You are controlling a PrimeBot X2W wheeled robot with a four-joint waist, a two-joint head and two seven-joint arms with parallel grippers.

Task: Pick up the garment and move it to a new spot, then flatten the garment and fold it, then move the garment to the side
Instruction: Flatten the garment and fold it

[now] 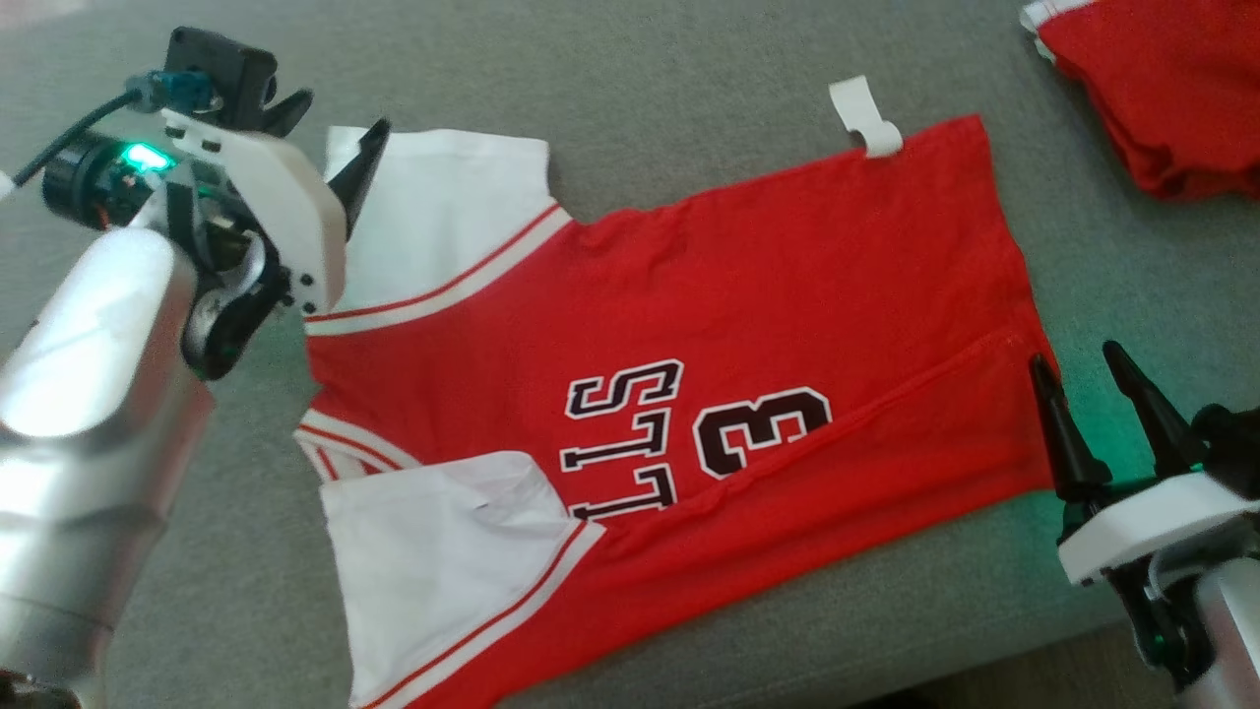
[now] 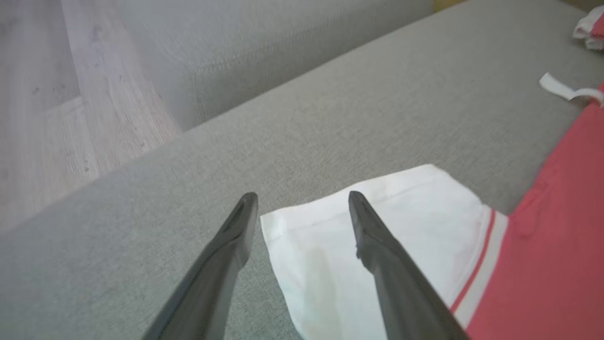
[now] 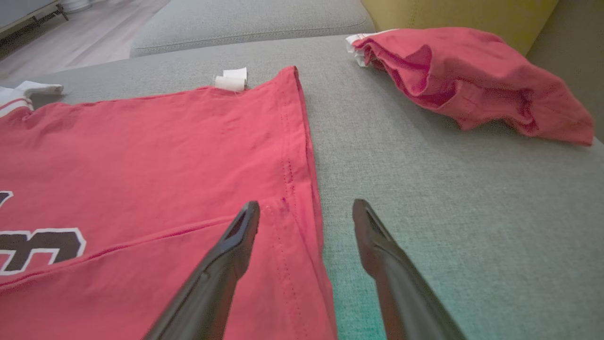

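Observation:
The garment [image 1: 748,295] is a red jersey with white sleeves and black lettering, lying on the grey sofa cushion [image 1: 640,69] with its near side folded over the front. A crease runs along its near side from the hem towards the near sleeve. My left gripper [image 1: 337,113] hovers open over the far white sleeve [image 2: 424,212], one finger above the cloth and one beside it, with nothing between them. My right gripper [image 1: 1075,356] stands open at the hem edge by the crease, holding nothing. In the wrist views, the left gripper [image 2: 303,195] and right gripper [image 3: 306,204] both show spread fingers.
A second red garment [image 1: 1171,89] lies crumpled at the far right of the cushion. A white tag [image 1: 866,118] sticks out from the jersey's far edge. Wooden floor [image 2: 56,94] lies beyond the sofa on the left. The cushion's front edge [image 1: 984,670] is close to the hem.

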